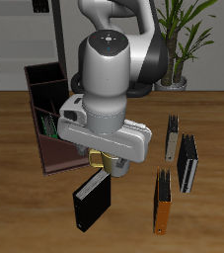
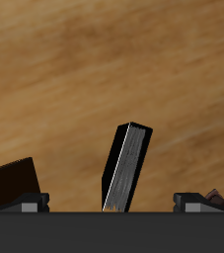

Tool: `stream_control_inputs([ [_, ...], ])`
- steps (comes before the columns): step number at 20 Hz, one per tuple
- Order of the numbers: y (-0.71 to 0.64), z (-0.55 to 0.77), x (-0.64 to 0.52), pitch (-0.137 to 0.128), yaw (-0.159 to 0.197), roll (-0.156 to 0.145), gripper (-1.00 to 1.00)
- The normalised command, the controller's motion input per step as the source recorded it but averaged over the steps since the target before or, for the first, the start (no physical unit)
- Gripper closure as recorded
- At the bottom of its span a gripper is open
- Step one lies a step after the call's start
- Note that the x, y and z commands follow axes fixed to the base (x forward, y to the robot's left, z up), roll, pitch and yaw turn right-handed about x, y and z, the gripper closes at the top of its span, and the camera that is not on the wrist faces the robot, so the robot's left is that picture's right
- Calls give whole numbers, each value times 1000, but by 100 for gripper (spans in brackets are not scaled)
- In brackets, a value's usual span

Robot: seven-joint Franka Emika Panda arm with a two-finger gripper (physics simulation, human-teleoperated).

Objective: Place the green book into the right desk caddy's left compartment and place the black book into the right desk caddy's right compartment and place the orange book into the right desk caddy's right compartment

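Black book [image 1: 91, 203] sits just under the claw [image 1: 97, 165], toward the table's front edge; long axis tilted off vertical, top end up at the claw, bottom corner down on the table [image 1: 25, 222]. Claw looks open above it, though the arm body hides the fingertips in the exterior view. In the wrist view the black book [image 2: 126, 168] shows edge-on and leaning, glossy black cover with a grey-white page edge facing the camera, running out from between the two finger mounts [image 2: 25, 203]. Plain rectangular hardcover, broad and flat. Table is wood grain, warm brown, matte. Right desk caddy [image 1: 52, 124] is just behind and beside the claw, dark maroon-brown, open top, slanted walls, dividers visible; green book [image 1: 50, 121] stands inside it, only a sliver of green cover showing next to the arm. Can't tell which compartment it's in, the arm covers most of the caddy. Orange book [image 1: 162, 204] lies on the table to the other side of the claw, thin, dark with a bright orange spine, long axis front to back. Farther back on that side are a thin tan-grey book [image 1: 172, 137] and a larger black book [image 1: 187, 163], close together. A potted plant [image 1: 179, 40] stands well behind the arm
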Motion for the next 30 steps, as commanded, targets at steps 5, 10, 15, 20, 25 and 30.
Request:
stream_control_inputs([
  [5, -183, 21, 19, -3, 41, 85, -100],
  [10, -173, -7, 41, 17, -10, 13, -100],
  [15, -93, -137, 8, -8, -19, 35, -100],
  [20, -102, -173, -1, -6, -15, 49, -100],
  [25, -55, -105, 1, -9, -15, -11, -100],
  [30, -85, -99, 29, 5, -16, -30, -100],
])
